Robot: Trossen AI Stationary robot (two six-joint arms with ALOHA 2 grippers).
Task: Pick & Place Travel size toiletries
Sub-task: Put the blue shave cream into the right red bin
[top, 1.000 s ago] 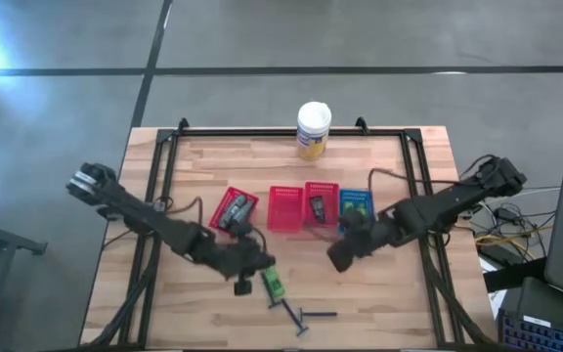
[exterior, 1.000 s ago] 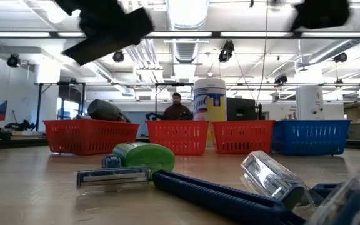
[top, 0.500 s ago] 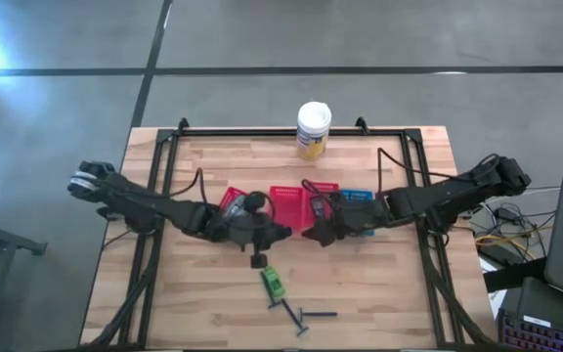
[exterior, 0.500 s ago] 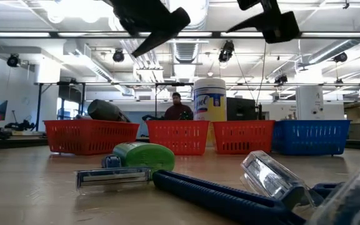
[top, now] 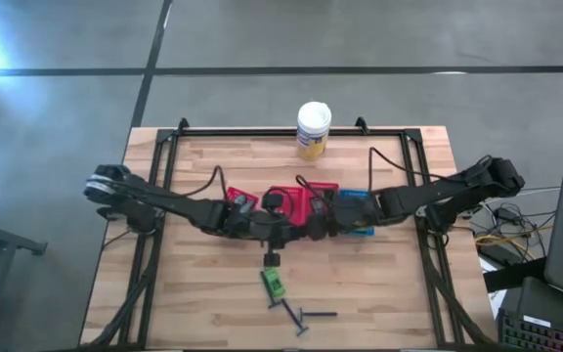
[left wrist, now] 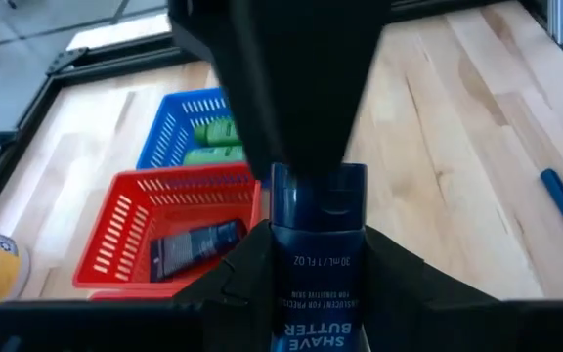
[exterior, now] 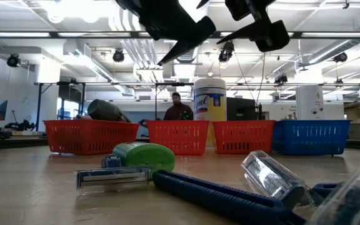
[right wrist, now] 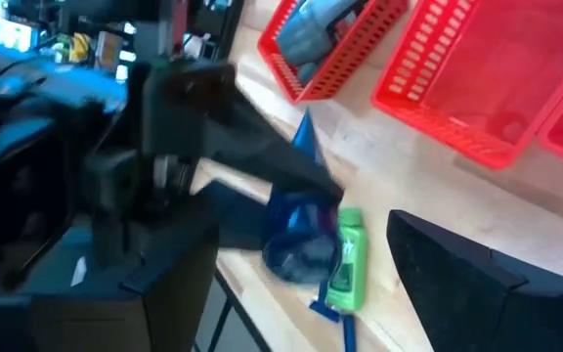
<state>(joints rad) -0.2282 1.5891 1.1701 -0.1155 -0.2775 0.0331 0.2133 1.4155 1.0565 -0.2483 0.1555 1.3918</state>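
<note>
My left gripper (top: 272,238) is above the table's middle, just near of the baskets, shut on a dark blue tube (left wrist: 317,264) labelled shave butter. My right gripper (top: 316,227) is close to its right, open, facing the tube (right wrist: 296,230). A dark part of the right gripper (left wrist: 281,88) stands at the tube's cap end; I cannot tell whether it touches. A bright green tube (top: 274,285) and three thin razors (top: 303,316) lie on the wood near the front. Both grippers show high in the low view, left (exterior: 170,22) and right (exterior: 255,25). My left gripper pinches the dark blue tube's body (left wrist: 313,311) between its two fingers (left wrist: 247,269), one on each side. The tube lies along the fingers, and its cap end (left wrist: 317,181) sticks out beyond them. It is clear of the table.
Three red mesh baskets (top: 286,203) and a blue one (top: 358,207) stand in a row at mid-table. The blue one holds green tubes (left wrist: 213,142), a red one a dark packet (left wrist: 194,249). A white-lidded yellow canister (top: 313,130) stands at the far edge.
My left gripper has gone up, toward the far edge and right, away from the green tube, carrying the dark blue tube. My right gripper has gone toward the table's left, up to the left gripper.
</note>
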